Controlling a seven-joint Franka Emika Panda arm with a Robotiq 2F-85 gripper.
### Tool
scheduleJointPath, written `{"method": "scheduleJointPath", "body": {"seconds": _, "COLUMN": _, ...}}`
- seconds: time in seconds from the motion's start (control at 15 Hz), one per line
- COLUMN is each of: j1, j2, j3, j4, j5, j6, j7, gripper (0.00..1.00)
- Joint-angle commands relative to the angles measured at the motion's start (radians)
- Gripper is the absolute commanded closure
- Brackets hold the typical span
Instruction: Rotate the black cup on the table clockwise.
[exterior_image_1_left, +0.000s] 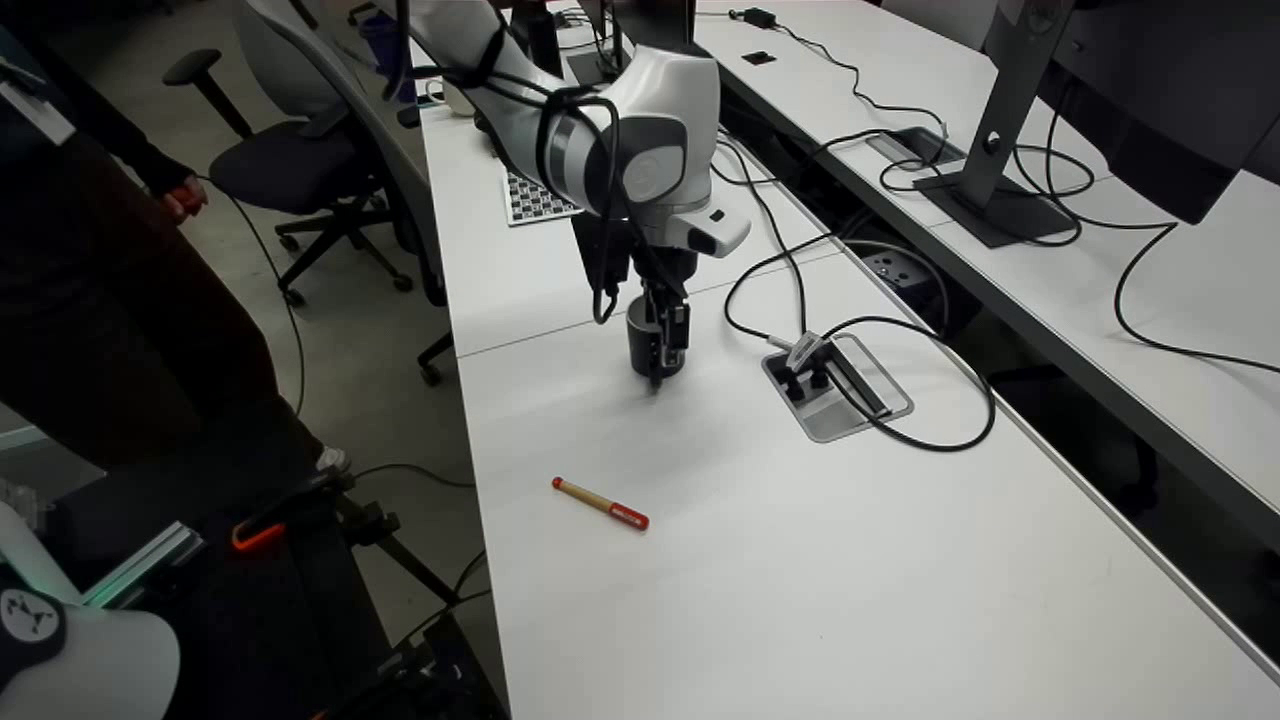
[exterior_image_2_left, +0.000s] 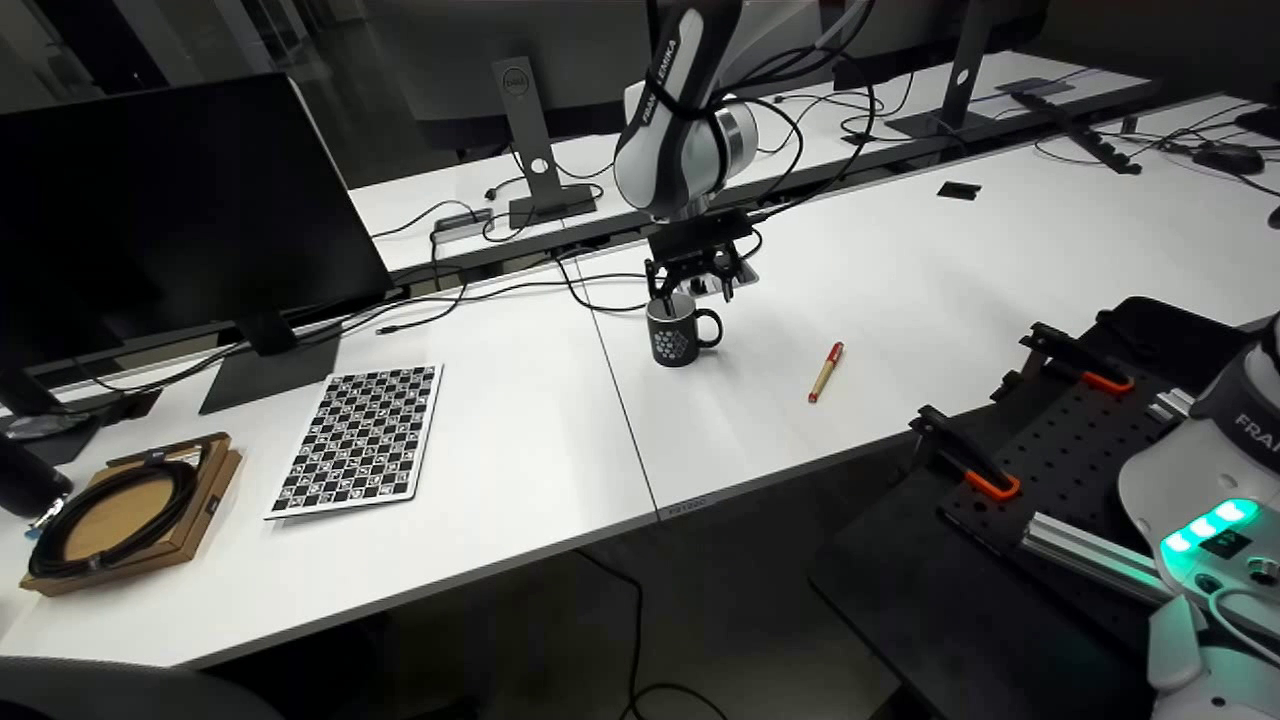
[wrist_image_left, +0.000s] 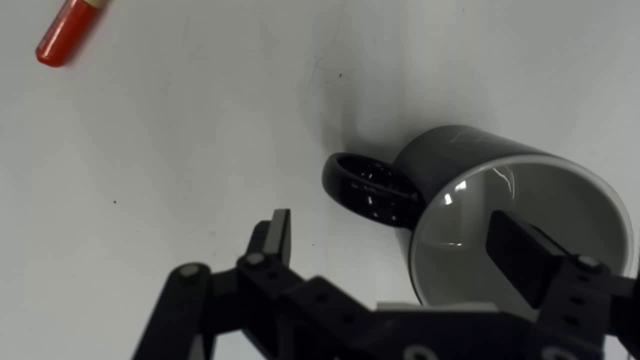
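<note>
The black cup stands upright on the white table in both exterior views (exterior_image_1_left: 641, 340) (exterior_image_2_left: 672, 342), with a pale pattern on its side. In the wrist view the cup (wrist_image_left: 450, 150) shows its light grey inside, and its handle points left. The table's white top (exterior_image_1_left: 800, 570) (exterior_image_2_left: 520, 400) (wrist_image_left: 200, 125) shows in all views. My gripper (exterior_image_1_left: 662, 350) (exterior_image_2_left: 698, 300) (wrist_image_left: 390, 220) is open above the cup. One finger reaches into the cup's mouth; the other is outside, on the handle side. The cup's wall lies between the fingers, and neither finger visibly presses on it.
A red and tan pen (exterior_image_1_left: 600, 503) (exterior_image_2_left: 826, 372) lies near the cup. A cable socket box (exterior_image_1_left: 838, 388) with looped black cables is set in the table. A checkered board (exterior_image_2_left: 358, 440), a boxed cable (exterior_image_2_left: 130, 510) and a monitor (exterior_image_2_left: 180, 210) stand further along.
</note>
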Motion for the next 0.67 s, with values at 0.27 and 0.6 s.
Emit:
{"method": "scheduleJointPath", "body": {"seconds": 0.27, "j1": 0.000, "j2": 0.038, "j3": 0.011, "j4": 0.052, "j5": 0.046, "j6": -0.005, "j7": -0.027, "gripper": 0.51}}
{"method": "scheduleJointPath", "body": {"seconds": 0.6, "j1": 0.008, "j2": 0.044, "j3": 0.012, "j4": 0.057, "j5": 0.045, "j6": -0.010, "j7": -0.025, "gripper": 0.89}}
